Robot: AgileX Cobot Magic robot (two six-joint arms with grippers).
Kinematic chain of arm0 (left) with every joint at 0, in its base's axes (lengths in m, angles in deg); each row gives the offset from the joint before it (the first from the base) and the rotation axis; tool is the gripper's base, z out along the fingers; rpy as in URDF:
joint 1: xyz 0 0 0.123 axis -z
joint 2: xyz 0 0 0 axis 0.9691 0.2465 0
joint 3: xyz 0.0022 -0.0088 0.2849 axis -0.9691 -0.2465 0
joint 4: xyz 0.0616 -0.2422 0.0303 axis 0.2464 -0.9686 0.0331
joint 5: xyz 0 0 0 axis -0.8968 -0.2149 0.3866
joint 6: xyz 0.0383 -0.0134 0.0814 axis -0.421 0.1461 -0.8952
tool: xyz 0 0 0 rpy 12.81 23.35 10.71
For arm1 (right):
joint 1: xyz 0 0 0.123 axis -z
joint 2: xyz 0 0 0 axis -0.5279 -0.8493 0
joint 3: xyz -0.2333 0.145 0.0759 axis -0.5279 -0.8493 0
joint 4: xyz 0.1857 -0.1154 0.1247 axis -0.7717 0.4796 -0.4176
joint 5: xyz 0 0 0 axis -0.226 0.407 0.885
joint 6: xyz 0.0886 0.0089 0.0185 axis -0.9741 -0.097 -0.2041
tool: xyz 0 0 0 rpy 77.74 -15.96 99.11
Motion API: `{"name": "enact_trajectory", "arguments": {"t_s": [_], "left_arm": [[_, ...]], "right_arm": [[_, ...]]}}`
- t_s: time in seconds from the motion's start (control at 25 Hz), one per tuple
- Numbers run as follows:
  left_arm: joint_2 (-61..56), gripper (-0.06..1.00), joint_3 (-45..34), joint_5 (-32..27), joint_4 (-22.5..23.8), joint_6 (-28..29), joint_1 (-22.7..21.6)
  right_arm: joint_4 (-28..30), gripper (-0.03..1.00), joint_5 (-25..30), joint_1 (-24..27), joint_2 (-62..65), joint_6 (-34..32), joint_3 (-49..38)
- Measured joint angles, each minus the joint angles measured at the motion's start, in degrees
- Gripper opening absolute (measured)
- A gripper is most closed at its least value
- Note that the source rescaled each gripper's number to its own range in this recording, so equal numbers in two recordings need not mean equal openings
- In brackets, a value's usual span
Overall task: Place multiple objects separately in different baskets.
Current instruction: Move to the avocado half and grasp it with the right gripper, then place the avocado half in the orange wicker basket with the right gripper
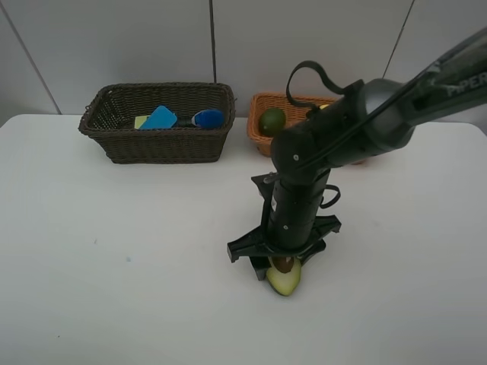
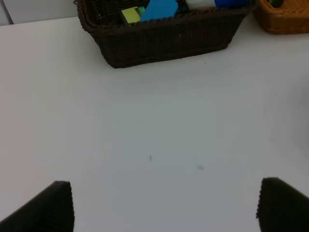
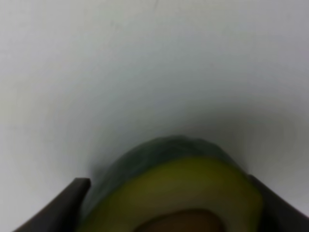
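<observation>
1. On your left, the dark brown basket (image 1: 157, 122) already holds blue-capped items; the left gripper (image 2: 164, 205) hangs with its jaws spread wide and nothing between them, so leave it parked.
2. In the middle, the right gripper (image 1: 283, 275) stands over the halved avocado (image 1: 284, 278) on the white table (image 1: 114, 251), jaws on either side of it; they now grip it. Confirm a firm hold before lifting.
3. The avocado lies cut face up: pale yellow-green flesh, brown pit, dark skin.
4. On your right, the orange-tan basket (image 1: 262, 137) holds a green fruit (image 1: 272, 120).
</observation>
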Motion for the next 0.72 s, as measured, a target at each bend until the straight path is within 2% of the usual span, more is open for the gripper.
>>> {"name": "enact_trajectory", "arguments": {"t_s": [0.08,0.2,0.44,0.56,0.72], "left_arm": [[0.00,1.00,0.00,0.00,0.00,0.00,0.00],[0.00,1.00,0.00,0.00,0.00,0.00,0.00],[0.00,1.00,0.00,0.00,0.00,0.00,0.00],[0.00,1.00,0.00,0.00,0.00,0.00,0.00],[0.00,1.00,0.00,0.00,0.00,0.00,0.00]], "right_arm": [[0.00,0.51,1.46,0.00,0.00,0.71,0.75],[0.00,0.51,7.25,0.00,0.41,2.85,3.96],[0.28,0.51,14.86,0.28,3.55,11.01,18.22],[0.00,0.51,16.50,2.95,2.10,15.51,27.12],[0.00,0.51,17.07,9.67,-2.87,18.24,38.56]]}}
